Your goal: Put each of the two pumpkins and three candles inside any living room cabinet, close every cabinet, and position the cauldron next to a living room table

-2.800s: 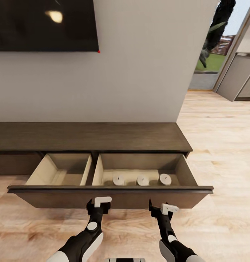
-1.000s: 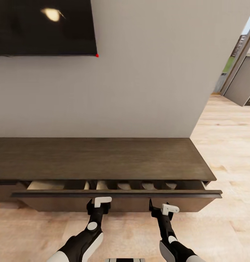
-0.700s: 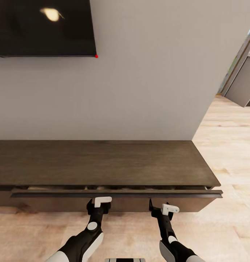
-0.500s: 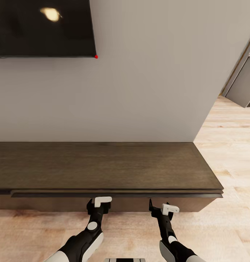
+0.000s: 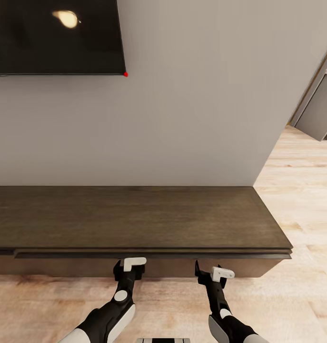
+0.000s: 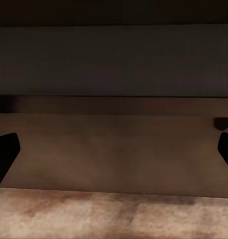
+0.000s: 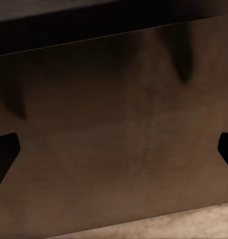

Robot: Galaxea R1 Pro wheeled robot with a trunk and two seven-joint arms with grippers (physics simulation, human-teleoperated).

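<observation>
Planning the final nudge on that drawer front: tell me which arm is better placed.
Roughly even. Left gripper and right gripper both sit open at the drawer front; the left, nearer its middle, probably pushes straighter.

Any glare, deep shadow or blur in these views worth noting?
Head view: sharp and evenly lit, with one lamp glare spot on the dark TV screen. Left wrist view: dim and soft, the cabinet front mostly shadowed. Right wrist view: darker still, with two blurry vertical shadows on the cabinet front.
</observation>
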